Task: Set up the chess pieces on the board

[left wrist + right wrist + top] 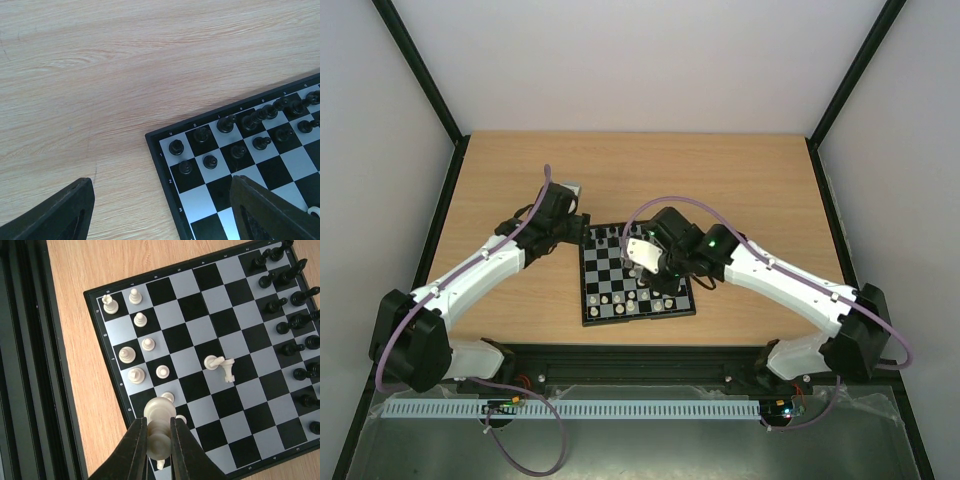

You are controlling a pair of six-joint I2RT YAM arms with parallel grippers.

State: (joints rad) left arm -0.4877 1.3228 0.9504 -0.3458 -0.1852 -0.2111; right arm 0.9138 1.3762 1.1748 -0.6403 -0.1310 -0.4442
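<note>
The board (603,312) lies at the table's middle front; it also shows in the left wrist view (162,160) and the right wrist view (95,295). Black chess pieces (226,123) stand along its far rows. Cream-white chess pieces (129,354) stand along its near rows. One white piece lies tipped over mid-board. My right gripper (159,440) is shut on a white piece (160,415), held above the board's near edge. My left gripper (160,215) is open and empty over the board's far left corner.
The black rail (25,365) runs along the table's near edge, close beside the board. Bare wood (100,75) lies left of and beyond the board. Black frame posts (420,70) stand at the back corners.
</note>
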